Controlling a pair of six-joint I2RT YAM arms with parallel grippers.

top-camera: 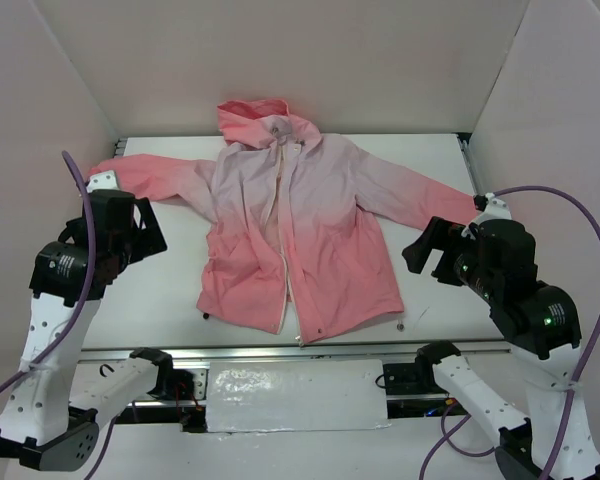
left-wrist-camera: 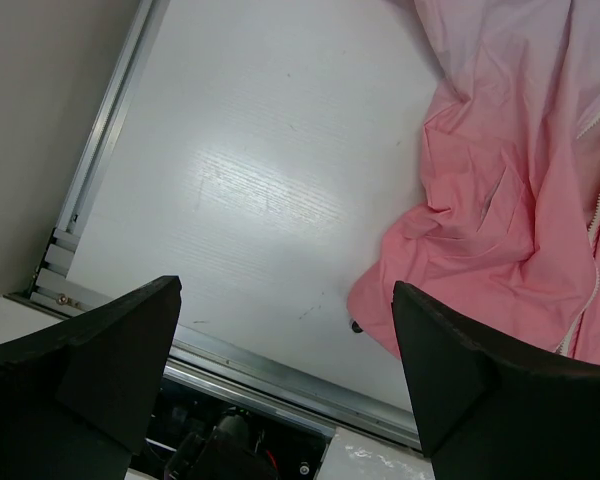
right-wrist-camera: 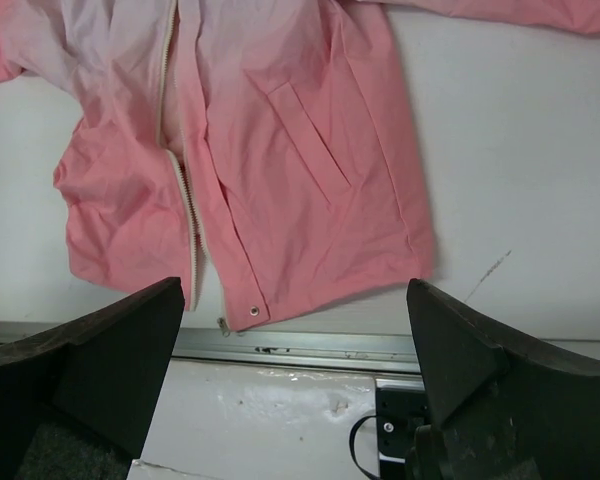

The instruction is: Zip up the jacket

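Note:
The jacket (top-camera: 300, 225) lies flat on the white table, hood at the far side, hem toward me, coral-pink at the hem and pale lilac at the chest. Its cream-white zipper (top-camera: 283, 255) is open down the front. The zipper's bottom end lies at the hem by a metal snap (right-wrist-camera: 253, 312). My left gripper (top-camera: 148, 232) is open and empty, raised left of the jacket; its view shows the hem's left corner (left-wrist-camera: 460, 270). My right gripper (top-camera: 430, 255) is open and empty, raised right of the jacket; its view shows the lower front panels (right-wrist-camera: 280, 170).
A metal rail (top-camera: 310, 347) runs along the table's near edge, with a white panel (top-camera: 295, 395) below it between the arm bases. Pale walls enclose the table on three sides. Purple cables (top-camera: 580, 215) loop from both arms.

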